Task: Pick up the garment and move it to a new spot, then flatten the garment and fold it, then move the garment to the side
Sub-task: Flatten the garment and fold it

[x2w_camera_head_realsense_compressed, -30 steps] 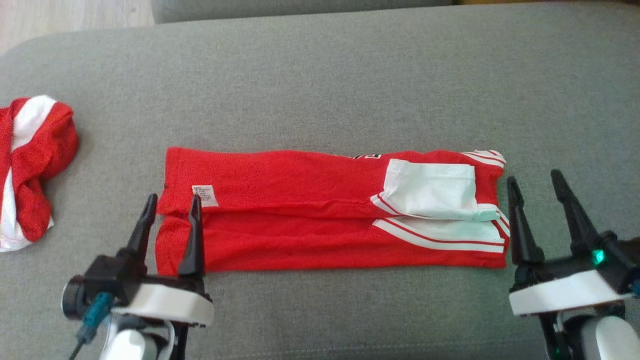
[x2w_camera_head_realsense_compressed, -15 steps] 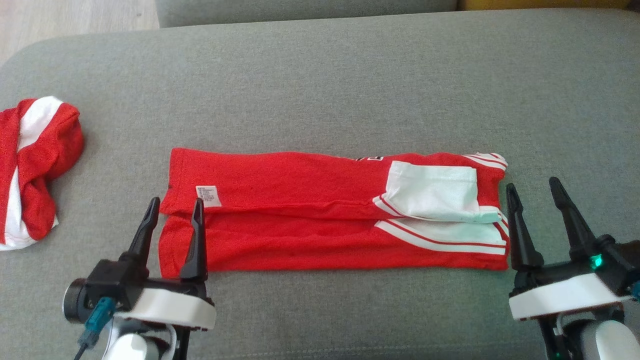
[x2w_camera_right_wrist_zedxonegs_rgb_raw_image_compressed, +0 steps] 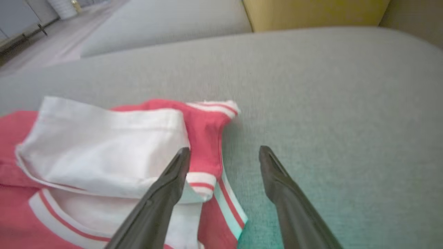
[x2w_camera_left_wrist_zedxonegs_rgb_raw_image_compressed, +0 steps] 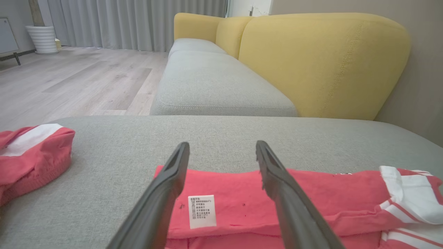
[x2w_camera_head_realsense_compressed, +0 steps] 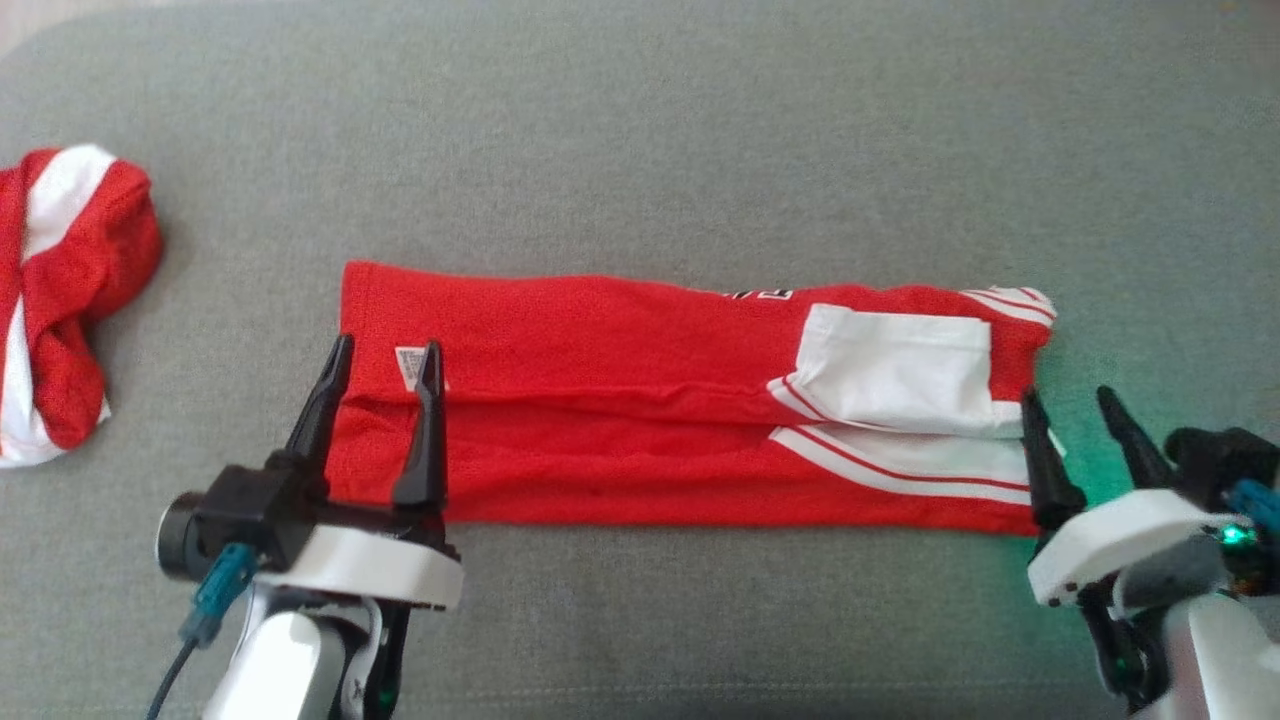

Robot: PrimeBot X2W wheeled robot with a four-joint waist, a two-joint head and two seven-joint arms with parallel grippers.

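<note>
Lying folded lengthwise, long red white-trimmed mesh garment (x2w_camera_head_realsense_compressed: 640, 420) spanned centre of grey fabric cushion (x2w_camera_head_realsense_compressed: 640, 150). Fingers spread, left gripper (x2w_camera_head_realsense_compressed: 388, 345) hung over left end; right gripper (x2w_camera_head_realsense_compressed: 1068, 395), also spread, straddled right edge: likely readying to grip that end.

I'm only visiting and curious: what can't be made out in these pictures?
Care label on the folded garment: print too small to read, left wrist view.
Black lettering at its far edge: mostly hidden past the fold, head view.
Bundled red-and-white cloth: cut off by the head view's left edge.
Whether the right gripper touches the garment: right wrist view is blurred.
</note>
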